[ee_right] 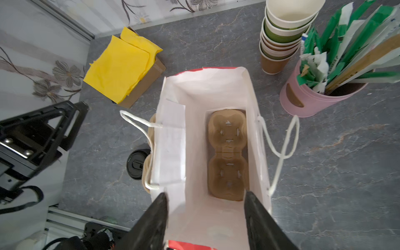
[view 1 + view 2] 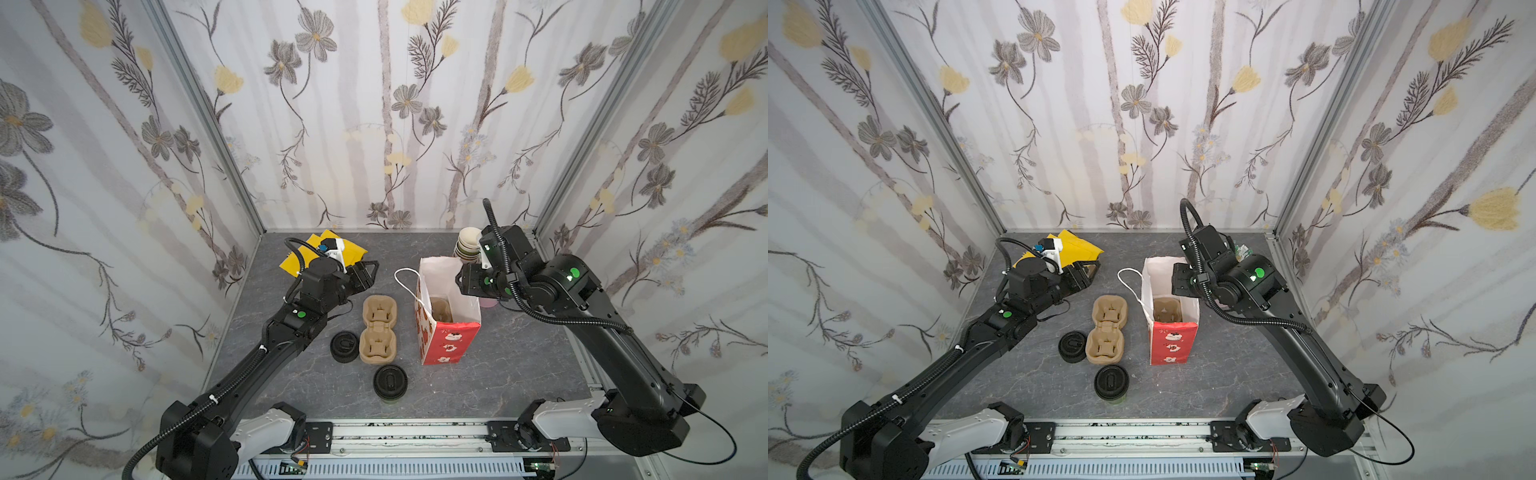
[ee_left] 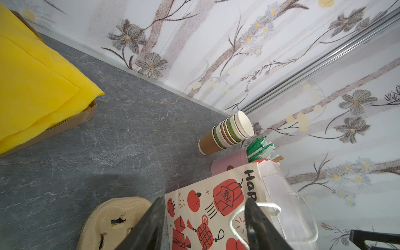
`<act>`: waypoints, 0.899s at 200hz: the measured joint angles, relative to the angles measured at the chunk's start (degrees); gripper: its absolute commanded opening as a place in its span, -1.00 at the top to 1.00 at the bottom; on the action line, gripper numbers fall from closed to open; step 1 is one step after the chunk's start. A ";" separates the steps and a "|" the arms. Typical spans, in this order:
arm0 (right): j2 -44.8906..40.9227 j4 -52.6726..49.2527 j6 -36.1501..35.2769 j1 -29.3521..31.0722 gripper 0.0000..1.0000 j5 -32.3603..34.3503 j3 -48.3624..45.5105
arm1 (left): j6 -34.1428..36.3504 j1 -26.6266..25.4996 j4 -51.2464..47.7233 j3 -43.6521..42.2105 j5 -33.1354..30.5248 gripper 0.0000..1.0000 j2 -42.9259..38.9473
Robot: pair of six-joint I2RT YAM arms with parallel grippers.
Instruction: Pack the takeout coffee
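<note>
The grey stone-patterned bench (image 2: 498, 374) carries everything. The left arm (image 2: 266, 353) reaches toward the far left part of it. The left jaws stand apart with nothing between them, above the bench near the cardboard box (image 1: 147, 86). The right arm (image 2: 623, 345) reaches to the paper bag (image 2: 451, 340). The right jaws are above its open mouth, also apart and empty.

The bag stands upright, white inside and red and white with lantern drawings outside. At its bottom lies one brown pulp cup carrier (image 1: 227, 151) with two empty wells. The box in the far left corner holds folded yellow cloth (image 1: 116, 69). A second carrier (image 2: 379, 332), also empty, lies flat on the bench left of the bag.

Far right of the bag there is a stack of lidless cups (image 1: 279, 43), cream inside, and the lowest one is brown. Beside it a pink holder (image 1: 303, 101) is full of green and white paper packets and brown sticks.

The takeout coffee (image 2: 390, 382) stands upright on the bench near the front edge, just beside the near end of the second carrier and well apart from both jaws. From above, mostly its round black sip lid shows. In a top view a little of the dark green side (image 2: 1115, 400) shows under the lid. A short pile of black lids (image 2: 344, 345) sits at the left of the same carrier.
</note>
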 measured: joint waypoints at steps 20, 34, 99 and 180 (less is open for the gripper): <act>6.47 2.23 8.35 2.21 -0.22 2.80 3.74 | -0.22 0.28 -0.24 -0.11 -1.20 -0.17 -0.04; 10.34 3.48 14.34 2.71 -0.24 4.48 6.12 | -0.26 0.42 -0.70 -0.11 -1.75 -0.17 -0.20; 19.10 2.49 43.34 -0.74 -0.29 9.64 11.87 | -0.79 0.52 -1.49 -1.16 -3.74 -0.17 -3.04; 25.57 1.70 51.17 -5.11 0.03 10.78 14.19 | -1.31 0.55 -1.97 -1.66 -5.03 -0.17 -4.50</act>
